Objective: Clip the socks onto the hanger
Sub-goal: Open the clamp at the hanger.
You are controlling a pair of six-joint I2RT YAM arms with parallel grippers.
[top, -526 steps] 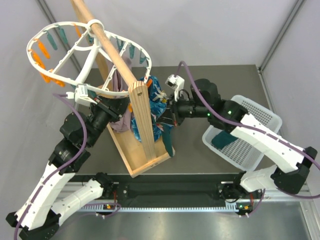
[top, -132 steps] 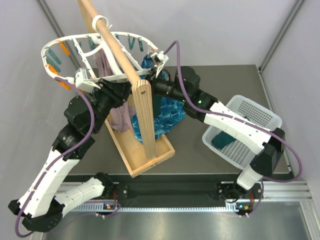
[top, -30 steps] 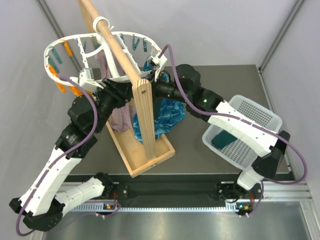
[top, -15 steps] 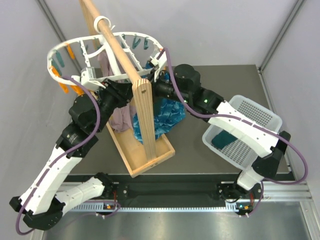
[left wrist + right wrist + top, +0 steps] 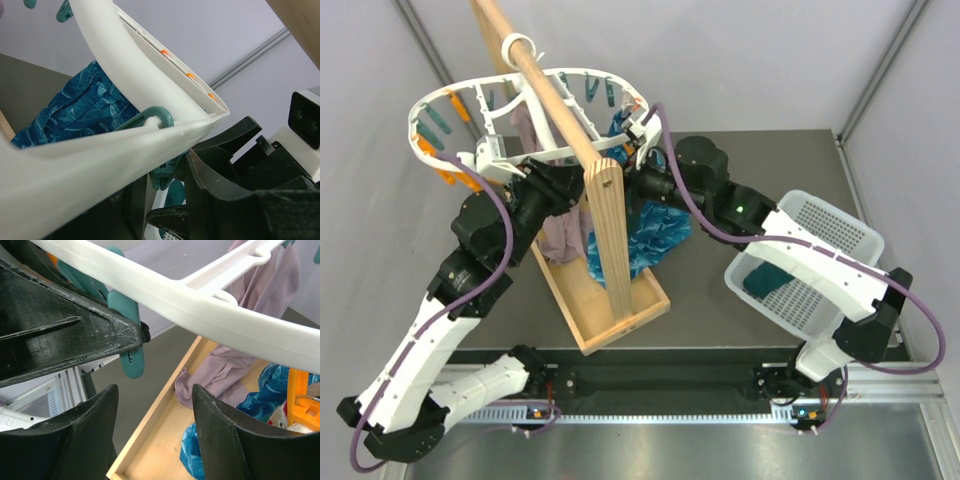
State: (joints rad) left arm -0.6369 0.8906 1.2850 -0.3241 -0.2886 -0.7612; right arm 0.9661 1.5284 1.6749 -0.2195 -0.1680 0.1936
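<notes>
Hanger [image 5: 415,130] hung on pole [image 5: 550,95], upper left of top view. Right claw [image 5: 155,405] held agape, empty, under rim. Left claw [image 5: 535,178] gripping teal peg on rim. Sock [image 5: 760,280] lying in basket [image 5: 840,215], right.

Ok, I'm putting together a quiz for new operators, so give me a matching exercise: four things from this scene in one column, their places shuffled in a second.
Things:
1 small dark teal-green fabric sock
2 large white plastic oval hanger frame
3 bright blue mottled cloth
4 white perforated plastic basket

Places:
a hooked over the long wooden pole
b right side of the dark table
c inside the basket
d just right of the wooden upright post

Pairs: 1-c; 2-a; 3-d; 4-b
</notes>
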